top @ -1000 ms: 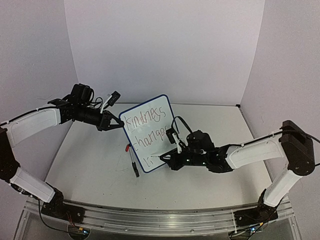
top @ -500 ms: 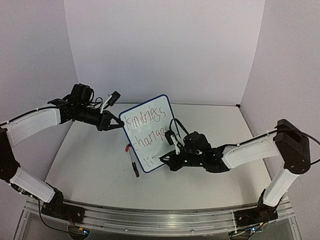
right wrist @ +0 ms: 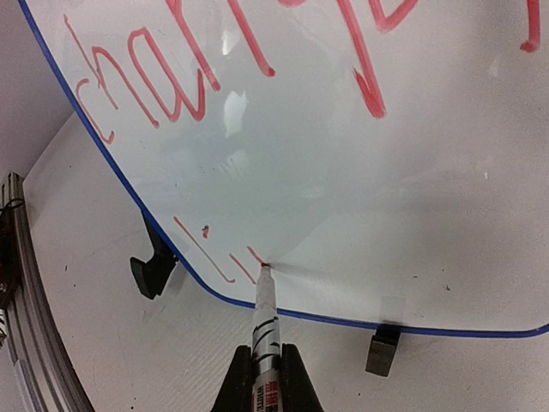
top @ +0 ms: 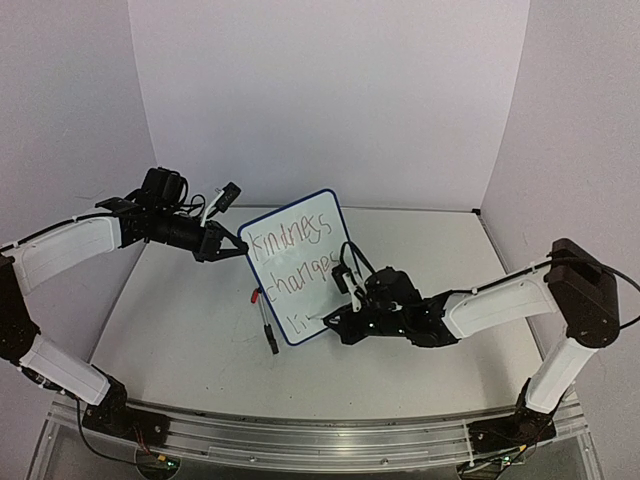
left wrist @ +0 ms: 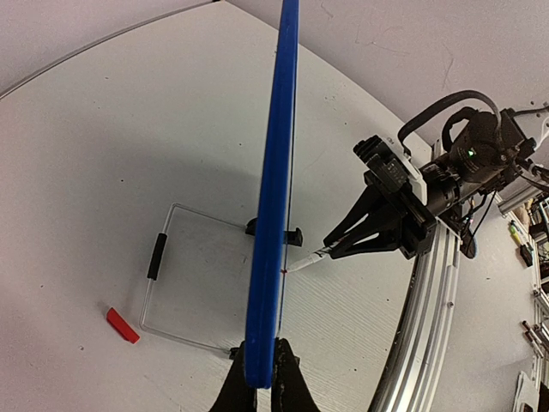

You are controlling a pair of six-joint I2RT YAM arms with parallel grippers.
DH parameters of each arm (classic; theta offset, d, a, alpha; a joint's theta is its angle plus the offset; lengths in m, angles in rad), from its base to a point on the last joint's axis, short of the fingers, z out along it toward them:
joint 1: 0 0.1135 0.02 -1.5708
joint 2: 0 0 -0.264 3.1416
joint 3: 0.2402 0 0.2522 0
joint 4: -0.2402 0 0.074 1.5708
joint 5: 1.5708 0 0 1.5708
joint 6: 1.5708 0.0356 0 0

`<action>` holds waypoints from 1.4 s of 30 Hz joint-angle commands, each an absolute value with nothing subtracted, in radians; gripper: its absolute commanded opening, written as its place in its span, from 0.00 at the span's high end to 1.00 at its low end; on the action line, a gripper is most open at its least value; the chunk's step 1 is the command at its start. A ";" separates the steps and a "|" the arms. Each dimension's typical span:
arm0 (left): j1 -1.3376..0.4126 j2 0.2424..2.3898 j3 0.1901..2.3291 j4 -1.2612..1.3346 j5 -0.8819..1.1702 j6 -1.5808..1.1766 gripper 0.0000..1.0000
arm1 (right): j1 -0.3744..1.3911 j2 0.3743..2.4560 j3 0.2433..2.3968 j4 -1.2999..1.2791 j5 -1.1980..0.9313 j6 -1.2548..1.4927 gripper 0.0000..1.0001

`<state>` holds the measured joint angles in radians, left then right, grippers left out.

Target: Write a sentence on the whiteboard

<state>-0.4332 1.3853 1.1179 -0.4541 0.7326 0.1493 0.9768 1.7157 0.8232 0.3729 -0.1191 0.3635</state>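
White table (top: 180, 320) carries the whiteboard (top: 283, 292), which stands upright near the middle on its black feet. Its blue side edge is pinched tight between the left fingers (left wrist: 290, 390). The right fingers (right wrist: 298, 386) are closed around a marker (right wrist: 264, 330), whose tip touches the lower part of the board. The red words (right wrist: 163, 86) fill two lines, and a third line has only its first strokes. On the table at the board's back side lies a small red piece (left wrist: 122, 325), maybe a cap.
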 commanded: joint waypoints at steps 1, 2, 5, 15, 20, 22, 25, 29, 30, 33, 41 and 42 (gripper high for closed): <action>-0.443 1.381 1.117 -0.490 0.688 0.185 1.00 | 0.976 1.721 0.790 0.368 -0.066 0.393 1.00; -0.443 1.381 1.118 -0.490 0.688 0.184 1.00 | 0.976 1.722 0.787 0.368 -0.063 0.394 1.00; -0.443 1.380 1.117 -0.490 0.689 0.185 1.00 | 0.976 1.729 0.792 0.367 -0.059 0.389 1.00; -0.443 1.378 1.116 -0.490 0.685 0.186 1.00 | 0.976 1.683 0.821 0.366 -0.024 0.371 1.00; -0.443 1.376 1.117 -0.491 0.683 0.186 1.00 | 0.976 1.646 0.834 0.356 -0.024 0.362 1.00; -0.443 1.376 1.116 -0.492 0.683 0.186 1.00 | 0.976 1.640 0.838 0.354 -0.024 0.356 1.00; -0.443 1.376 1.116 -0.492 0.683 0.186 1.00 | 0.976 1.639 0.843 0.353 -0.023 0.352 1.00; -0.443 1.375 1.115 -0.492 0.681 0.186 1.00 | 0.976 1.636 0.846 0.353 -0.023 0.349 1.00; -0.443 1.375 1.116 -0.492 0.681 0.186 1.00 | 0.976 1.636 0.847 0.353 -0.023 0.349 1.00; -0.443 1.373 1.115 -0.492 0.681 0.186 1.00 | 0.976 1.634 0.843 0.353 -0.023 0.351 1.00; -0.443 1.375 1.116 -0.492 0.681 0.186 1.00 | 0.976 1.655 0.835 0.353 -0.017 0.356 1.00; -0.443 1.375 1.116 -0.492 0.681 0.186 1.00 | 0.976 1.656 0.835 0.354 -0.017 0.357 1.00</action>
